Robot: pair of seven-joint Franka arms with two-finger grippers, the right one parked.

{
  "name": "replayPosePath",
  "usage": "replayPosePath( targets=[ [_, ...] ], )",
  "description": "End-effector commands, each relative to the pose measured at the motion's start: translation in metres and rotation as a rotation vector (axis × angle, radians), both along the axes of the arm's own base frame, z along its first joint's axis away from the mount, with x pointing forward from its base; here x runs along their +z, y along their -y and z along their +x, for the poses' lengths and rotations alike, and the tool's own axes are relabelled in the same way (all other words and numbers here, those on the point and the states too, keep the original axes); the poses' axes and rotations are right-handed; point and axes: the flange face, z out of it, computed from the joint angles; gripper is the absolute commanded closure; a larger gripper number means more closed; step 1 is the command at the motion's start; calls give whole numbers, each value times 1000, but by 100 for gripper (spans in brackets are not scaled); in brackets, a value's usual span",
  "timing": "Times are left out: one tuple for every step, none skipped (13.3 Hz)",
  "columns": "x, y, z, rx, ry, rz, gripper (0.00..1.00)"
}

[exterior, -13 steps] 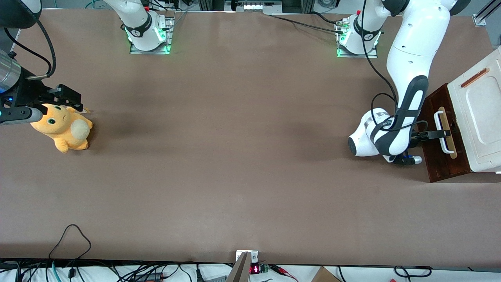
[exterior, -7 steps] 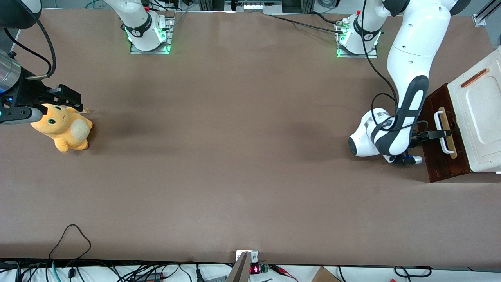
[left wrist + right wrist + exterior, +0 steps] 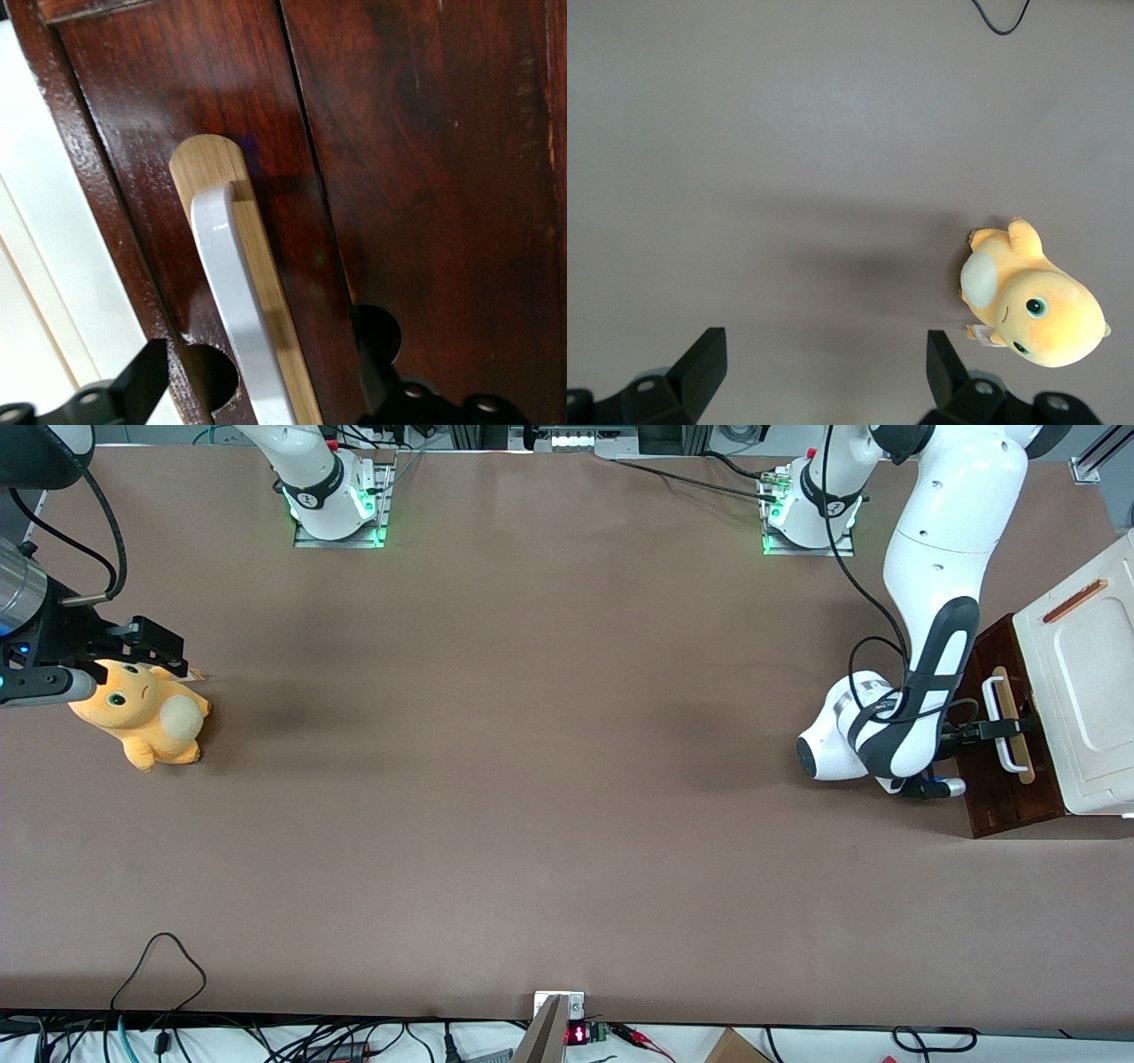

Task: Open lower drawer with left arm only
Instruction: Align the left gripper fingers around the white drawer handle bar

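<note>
At the front view's right edge, our gripper straddled the white handle with fingers spread; the lower drawer remained shut, unpulled.

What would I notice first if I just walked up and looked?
Probably the shiny white left arm bending down so its black claw reaches the white handle of the dark red lower drawer, fingers open on either side. Then the orange plush toy lying toward the parked arm's end of the table.
</note>
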Motion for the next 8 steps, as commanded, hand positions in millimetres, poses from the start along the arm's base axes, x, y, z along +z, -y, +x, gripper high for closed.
replayPosePath(
  targets=[
    [3, -1, 0, -24, 16, 12, 18],
    [3, -2, 0, -23, 17, 14, 23],
    [3, -2, 0, -21, 18, 13, 26],
    [2, -2, 0, -20, 20, 15, 29],
    [3, -2, -1, -19, 25, 19, 34],
    [3, -2, -1, -15, 32, 20, 38],
    [2, -2, -2, -10, 33, 19, 41],
    [2, -2, -2, -5, 34, 16, 43]
  ],
)
